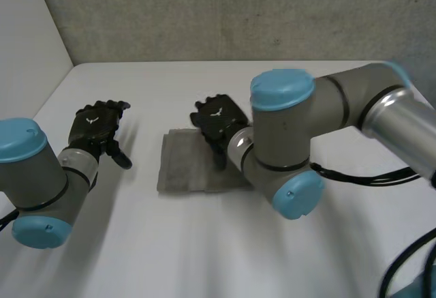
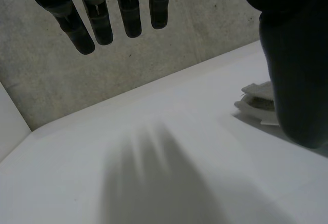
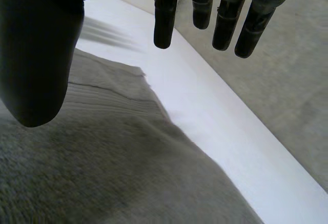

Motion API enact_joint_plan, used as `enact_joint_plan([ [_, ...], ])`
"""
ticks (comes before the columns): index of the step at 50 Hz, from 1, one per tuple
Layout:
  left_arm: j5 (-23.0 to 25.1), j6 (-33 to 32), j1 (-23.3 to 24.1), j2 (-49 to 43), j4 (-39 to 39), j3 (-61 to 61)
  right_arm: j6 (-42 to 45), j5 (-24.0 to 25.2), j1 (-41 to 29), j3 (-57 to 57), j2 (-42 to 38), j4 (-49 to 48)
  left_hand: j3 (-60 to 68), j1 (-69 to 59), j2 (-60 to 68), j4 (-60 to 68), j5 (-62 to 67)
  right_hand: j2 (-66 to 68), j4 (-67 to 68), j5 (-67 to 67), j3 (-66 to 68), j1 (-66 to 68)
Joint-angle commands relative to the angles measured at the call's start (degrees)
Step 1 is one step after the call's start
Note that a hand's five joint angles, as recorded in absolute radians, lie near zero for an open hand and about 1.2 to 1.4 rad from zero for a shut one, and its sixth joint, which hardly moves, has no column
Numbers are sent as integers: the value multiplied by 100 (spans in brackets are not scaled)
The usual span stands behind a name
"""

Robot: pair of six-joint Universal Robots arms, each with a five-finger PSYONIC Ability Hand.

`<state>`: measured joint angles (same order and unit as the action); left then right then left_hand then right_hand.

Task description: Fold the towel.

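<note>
"The towel (image 1: 193,165), where did it lie?"

"On the white table (image 1: 204,250), flat, around the middle and between the two arms. The table ran back to a rough grey wall (image 1: 238,11)."

"And the arms?"

"The right arm (image 1: 293,134) bent in from the side, and its wrist covered the towel's right end. The left arm (image 1: 41,182) stood over bare table, well apart from the cloth."

"Which way did the towel point?"

"It was a grey, folded rectangle. In the head view its long axis seemed to run across the table from left to right, with the edges nearly square to the table's front. With the right end hidden, I could not tell its full length. A layered edge showed along the left side. In the right wrist view a ribbed band ran by one corner, close to the fingertips."

"The hands, then?"

"The right hand (image 1: 219,119) was at the towel's far edge. Its fingers were straight and a little apart, reaching out past the cloth over the white table top, with the thumb held wide above the towel. It pinched nothing. Whether it touched the cloth I could not tell."

"And the left hand (image 1: 95,129)?"

"Relaxed too, with fingers straight and the thumb apart. It held nothing and was to the left of the towel, clear of it."
</note>
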<state>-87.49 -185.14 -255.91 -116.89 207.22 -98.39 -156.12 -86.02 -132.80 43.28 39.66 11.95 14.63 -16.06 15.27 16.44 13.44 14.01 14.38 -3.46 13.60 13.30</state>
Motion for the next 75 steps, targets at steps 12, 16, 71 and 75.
enact_joint_plan([
  [12,21,-4,358,96,20,-93,205,560,1827,3635,1440,-1204,-290,433,-354,-471,-1171,-401,-438,346,-360,-330],
  [16,21,-4,402,114,28,-137,608,551,2204,4126,1396,-1739,-290,433,-354,-471,-1171,-401,-438,346,-360,-330],
  [71,-32,128,1104,150,-340,724,-725,269,385,1507,1070,-351,-340,484,-405,-522,-1221,-401,-438,346,-360,-330],
  [75,-32,128,1307,-80,-596,856,-867,314,535,1517,1053,-343,-323,467,-388,-505,-1204,-401,-438,346,-360,-330],
])
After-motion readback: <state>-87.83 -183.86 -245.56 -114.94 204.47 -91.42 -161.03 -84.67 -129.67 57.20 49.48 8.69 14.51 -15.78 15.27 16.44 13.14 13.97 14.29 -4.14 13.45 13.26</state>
